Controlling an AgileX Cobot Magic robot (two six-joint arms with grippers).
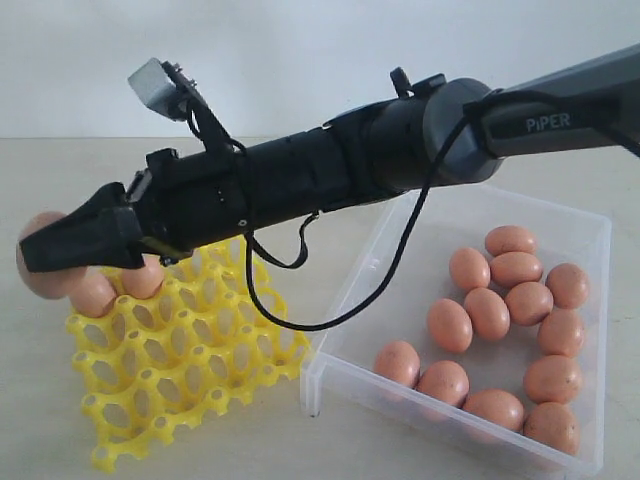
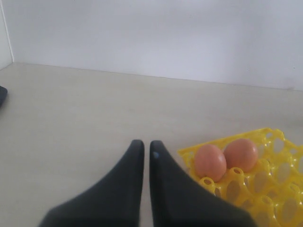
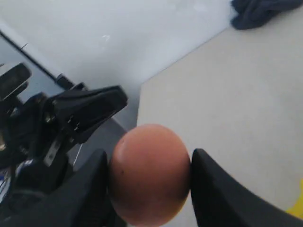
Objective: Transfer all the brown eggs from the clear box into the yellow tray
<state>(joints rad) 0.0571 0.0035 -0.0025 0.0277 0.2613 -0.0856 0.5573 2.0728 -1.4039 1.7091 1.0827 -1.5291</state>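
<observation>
Right wrist view first: saw one of the brown eggs (image 3: 150, 184) pinched across the middle by the right tool (image 3: 150, 161), spread only as wide as the shell and pressing in from both sides. Switched to the exterior view and spotted that egg hanging high in the air, well clear of the two eggs sitting in the cups at the far left corner of the yellow tray (image 1: 190, 350). Looked partly past the tray's edge too, so couldn't swear to a cup directly underneath. Counted roughly thirteen more (image 1: 487, 313) lying loose in the clear box (image 1: 600, 235), well apart from that corner. Barely started on the job, by my reckoning. Found the left tool (image 2: 146, 158) sitting near the same tray corner, pinched almost together with just a sliver of gap, holding nothing.

Worried mostly about the release. Could easily end with the egg rolling off across the tabletop (image 1: 40, 420) after a drop off-centre or past the rim, or cracking on a peg. Could also bump the two seated neighbours on the way down, given so little room. Smooth round shell against hard fingers (image 3: 213, 189), too: could slip out under a loose grip, could crack under a tight one. Also noticed a black cable (image 1: 300, 328) looping down off the arm (image 1: 330, 175) right above the tray; could snag a peg and drag the whole lattice sideways during the pull-back.
</observation>
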